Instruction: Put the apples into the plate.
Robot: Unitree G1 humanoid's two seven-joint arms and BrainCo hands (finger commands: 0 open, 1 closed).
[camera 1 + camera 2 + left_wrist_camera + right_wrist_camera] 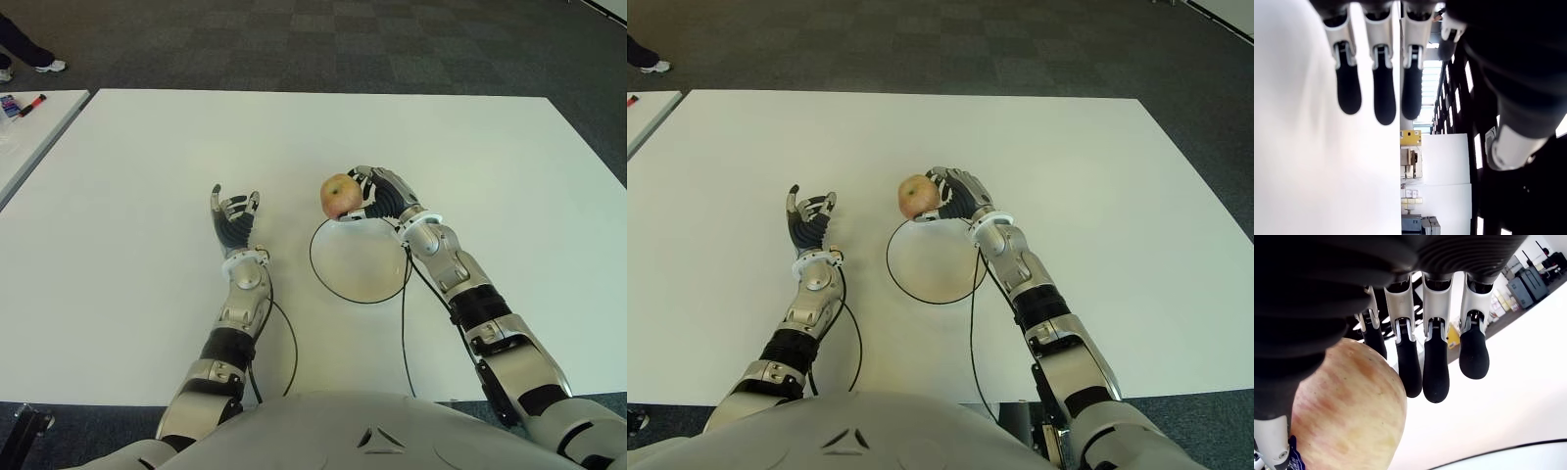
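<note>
Layout on the table (490,157): the plate (333,279) lies in the front half, about centre. The apple (340,195) sits in the right hand (377,196), over the plate's far rim. The left hand (233,217) stands left of the plate, apart from it. A second table (29,127) lies far left.

White surface (470,147), wide, rectangular, standing on dark carpet floor (343,44). Plate (359,269) (white, dark-rimmed, round) lies flat on surface's front half. Second white table (29,132) beside plate's surface, far left.
</note>
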